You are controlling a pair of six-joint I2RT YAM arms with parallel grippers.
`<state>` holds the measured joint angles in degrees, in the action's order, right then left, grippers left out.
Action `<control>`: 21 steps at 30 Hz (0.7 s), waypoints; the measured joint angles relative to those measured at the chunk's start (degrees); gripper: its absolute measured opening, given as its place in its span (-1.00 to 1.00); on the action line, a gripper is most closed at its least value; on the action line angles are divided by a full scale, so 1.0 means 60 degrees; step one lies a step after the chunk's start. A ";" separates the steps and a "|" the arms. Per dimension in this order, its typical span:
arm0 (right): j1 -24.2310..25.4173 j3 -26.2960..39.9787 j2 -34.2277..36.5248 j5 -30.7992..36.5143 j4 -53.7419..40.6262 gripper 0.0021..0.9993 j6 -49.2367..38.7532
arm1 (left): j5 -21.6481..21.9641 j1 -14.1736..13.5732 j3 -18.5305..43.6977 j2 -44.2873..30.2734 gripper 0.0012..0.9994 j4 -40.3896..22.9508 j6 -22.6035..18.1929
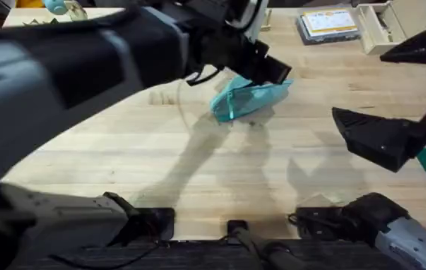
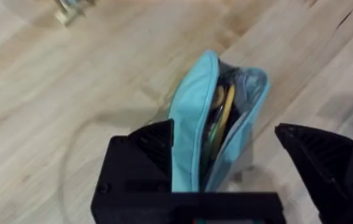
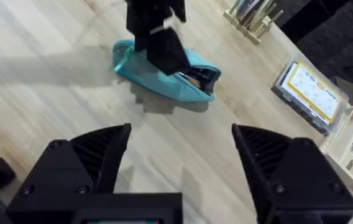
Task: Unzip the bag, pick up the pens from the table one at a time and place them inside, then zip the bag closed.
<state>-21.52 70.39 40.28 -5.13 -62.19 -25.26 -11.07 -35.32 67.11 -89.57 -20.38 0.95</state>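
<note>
Bag (image 2: 192,130) unzipped on tabletop (image 1: 198,172), mouth gaping, contents inside; left pincer (image 2: 226,171) wide open astride it, gripping nothing; right pincer (image 3: 179,158) wide open, empty, held high, well right of bag; likely next: zipping shut, needs pull found.

The overhead view looks down and forward from above the arm bases onto the bench (image 1: 198,165). The left wrist camera sits close over the bag (image 2: 214,118); the right wrist camera faces it from farther off, sharing that bag (image 3: 164,78) with both.
</note>
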 joint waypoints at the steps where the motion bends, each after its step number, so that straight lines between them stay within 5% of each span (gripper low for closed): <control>1: 0.0000 0.0000 0.0002 0.0000 0.0000 1.00 -0.0002 | 0.0003 0.0029 0.0000 0.0159 0.99 0.0000 0.0000; 11: 0.0000 0.0000 -0.0002 -0.0004 0.0011 1.00 -0.0002 | 0.0036 0.1012 0.0000 0.1359 0.99 -0.0447 -0.0323; 21: 0.0000 0.0000 0.0162 -0.0807 0.0335 1.00 0.0002 | -0.0388 0.2149 0.0000 0.2424 0.99 -0.2429 -0.2865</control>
<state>-21.52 70.39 41.25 -9.96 -60.18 -25.26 -13.40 -22.42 67.11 -75.02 -34.96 -16.24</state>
